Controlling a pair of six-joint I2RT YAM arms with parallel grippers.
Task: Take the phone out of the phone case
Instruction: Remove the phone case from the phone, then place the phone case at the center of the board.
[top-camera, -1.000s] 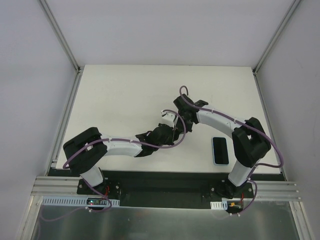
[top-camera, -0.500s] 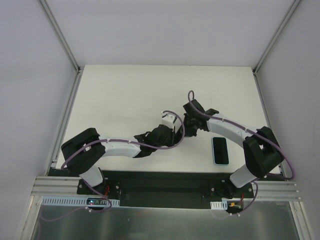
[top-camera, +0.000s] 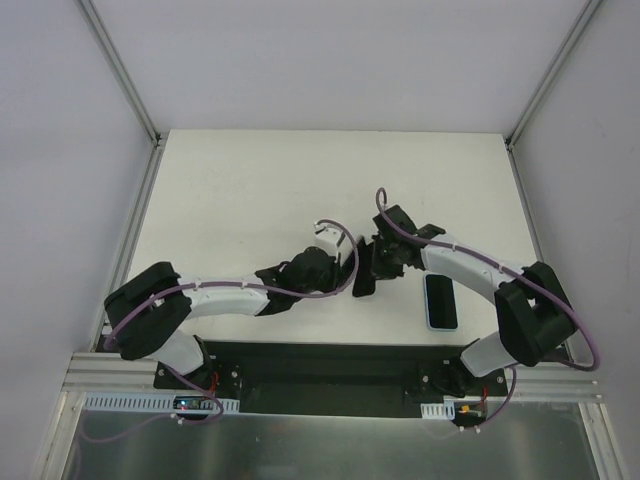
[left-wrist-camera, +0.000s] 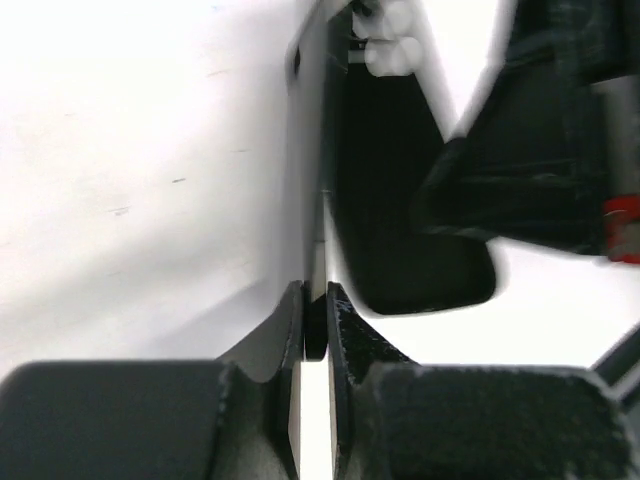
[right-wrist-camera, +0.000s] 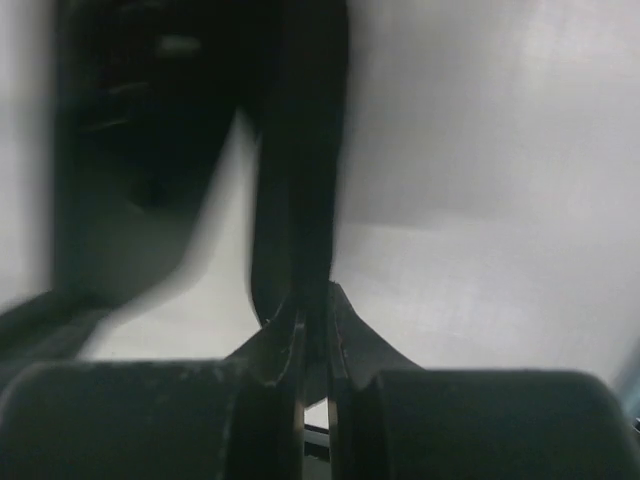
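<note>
My right gripper (top-camera: 372, 262) (right-wrist-camera: 315, 295) is shut on the edge of a thin black slab, the phone (right-wrist-camera: 300, 150). In the top view the phone (top-camera: 364, 285) sticks out toward the near edge. My left gripper (top-camera: 345, 262) (left-wrist-camera: 316, 295) is shut on a thin dark shell seen edge-on, the phone case (left-wrist-camera: 308, 150). The phone's dark rounded face (left-wrist-camera: 410, 220) stands just right of that shell. The two grippers meet at mid-table, above the surface. In the top view the grippers partly hide the shell.
A second black slab with a pale blue rim (top-camera: 441, 301) lies flat on the white table (top-camera: 250, 190), near the right arm's elbow. Metal frame posts (top-camera: 130, 240) stand along both sides. A black base rail (top-camera: 320, 365) runs along the near edge.
The right gripper has moved slightly toward the near edge. The right elbow has swung out to the right. The black slab now shows below the right gripper.
</note>
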